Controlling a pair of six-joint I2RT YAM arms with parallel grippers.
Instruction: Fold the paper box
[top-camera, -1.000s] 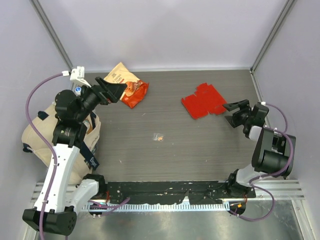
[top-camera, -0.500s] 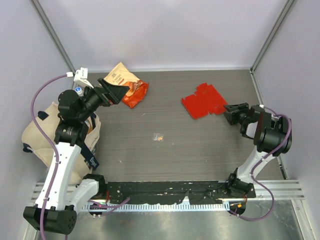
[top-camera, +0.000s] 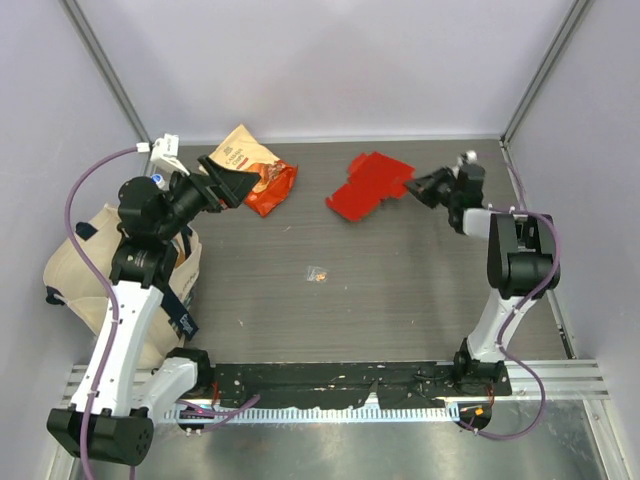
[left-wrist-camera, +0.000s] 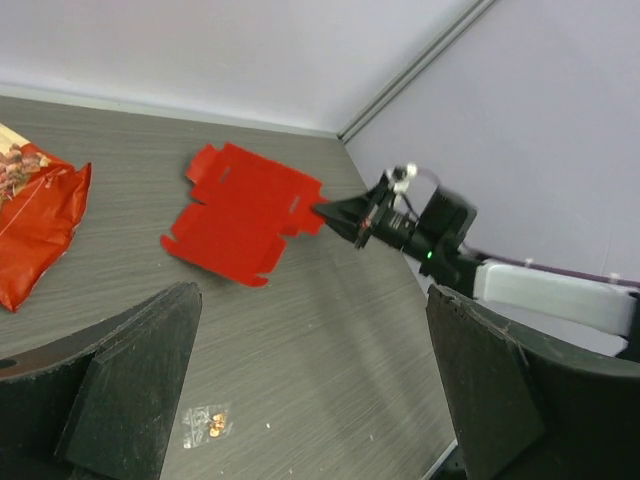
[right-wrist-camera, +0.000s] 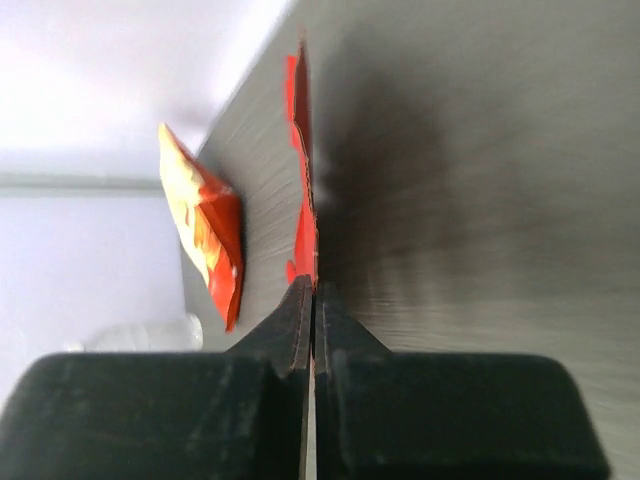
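1 flat bright red thin cardboard paper box (top-camera: 365, 186): far centre-right of dark grey wood-grain tabletop (top-camera: 400, 300), unfolded, right edge pinched in right hand (top-camera: 414, 188), closed tight on it. Left hand (top-camera: 232, 186): spread wide, empty, above orange-and-cream printed snack bag (top-camera: 258, 172), far left. Box and bag well apart.

**Left arm** (top-camera: 118, 330), at the left end of the base plate (top-camera: 330, 384): white link shells, round black joint housings. A purple cable (top-camera: 72, 200) runs to a white connector (top-camera: 163, 150).
**Left gripper** (top-camera: 232, 183): matte black, with broad wedge-shaped fingers (left-wrist-camera: 130, 385).
**Right arm** (top-camera: 512, 270), at the plate's right end: same white and black finish. A second purple lead (top-camera: 543, 398) sits near its foot.
**Right gripper** (top-camera: 412, 188): black, with broad wedge-shaped fingers (right-wrist-camera: 290, 330).
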